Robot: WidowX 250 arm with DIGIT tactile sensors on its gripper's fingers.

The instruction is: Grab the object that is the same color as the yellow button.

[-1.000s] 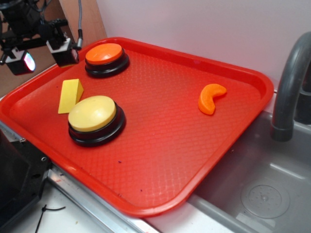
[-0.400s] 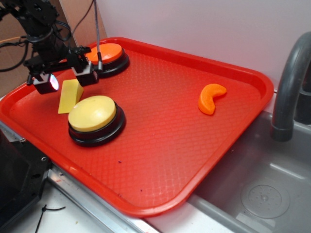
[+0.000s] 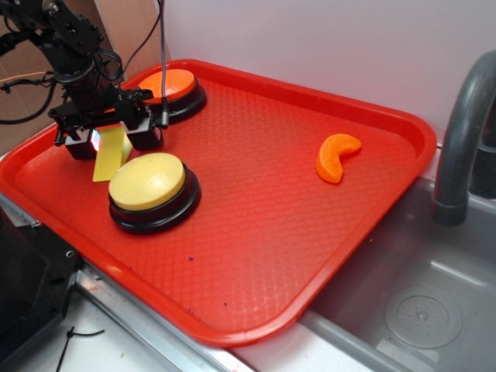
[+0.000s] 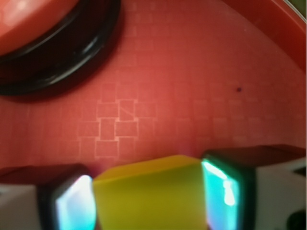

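The small yellow wedge block lies on the red tray at its left, just behind the large pale yellow dome button. My gripper is lowered over the wedge, with one finger on each side of it. In the wrist view the wedge fills the gap between my glowing pads, and my gripper is still spread as wide as it was before. The wedge rests on the tray.
An orange dome button stands close behind my gripper and also shows in the wrist view. An orange crescent segment lies at the tray's right. A grey faucet and sink are on the right.
My gripper moved right and down from the tray's left rim. It now straddles the yellow wedge. The wedge and the buttons have not moved.
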